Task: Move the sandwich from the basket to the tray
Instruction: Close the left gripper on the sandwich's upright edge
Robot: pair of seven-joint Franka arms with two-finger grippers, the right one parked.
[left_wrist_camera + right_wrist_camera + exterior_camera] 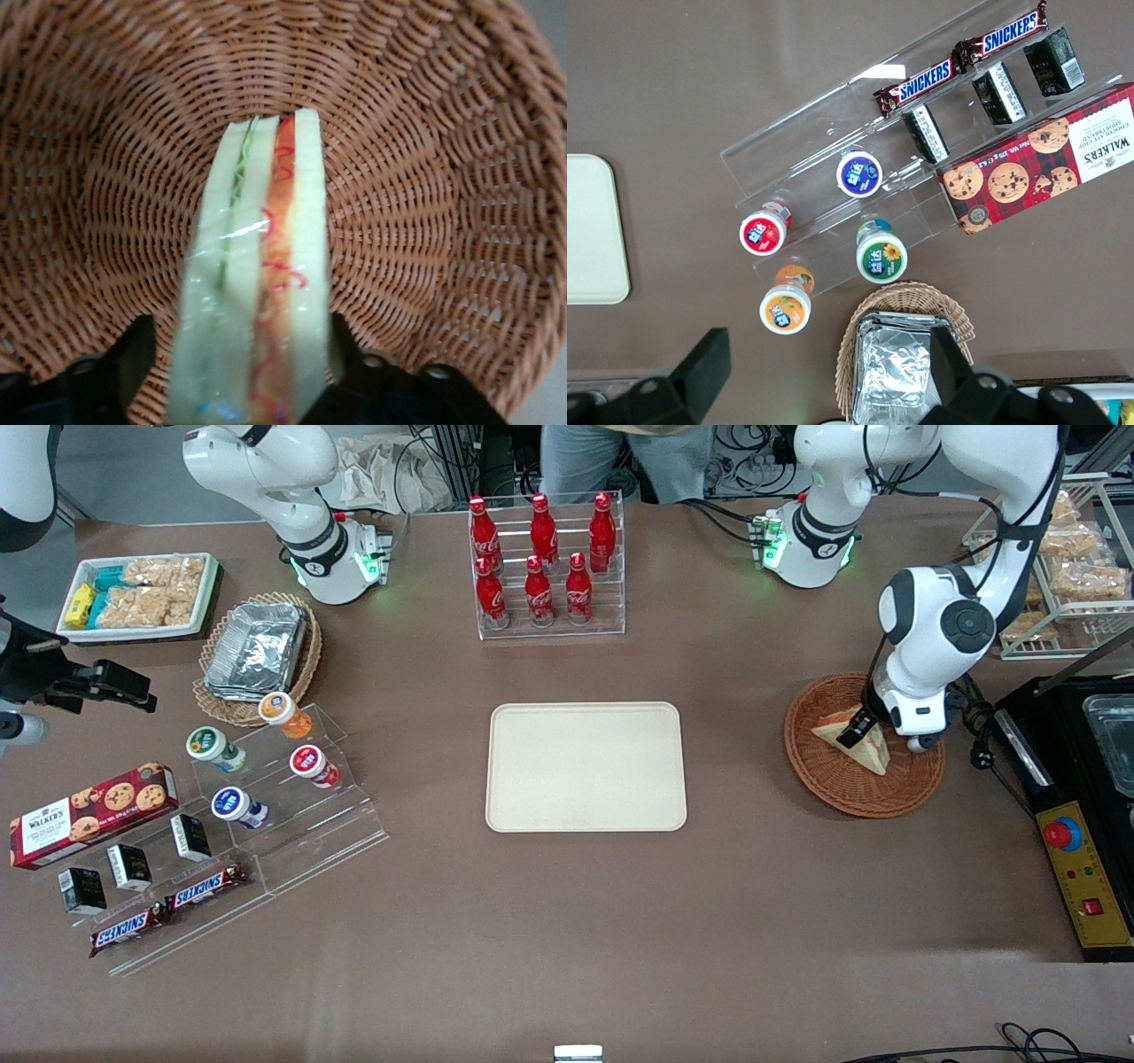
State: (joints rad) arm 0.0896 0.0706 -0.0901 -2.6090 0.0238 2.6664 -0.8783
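Sandwich [852,737] — a plastic-wrapped triangular wedge of pale bread with green and orange-red filling layers [257,292] — stands on edge inside the round reddish-brown wicker basket [833,793], with the gripper [858,731] down around it, one black finger on either side. The beige rectangular tray [586,767] lies flat and bare on the desk, well apart from the basket, toward the parked arm's end.
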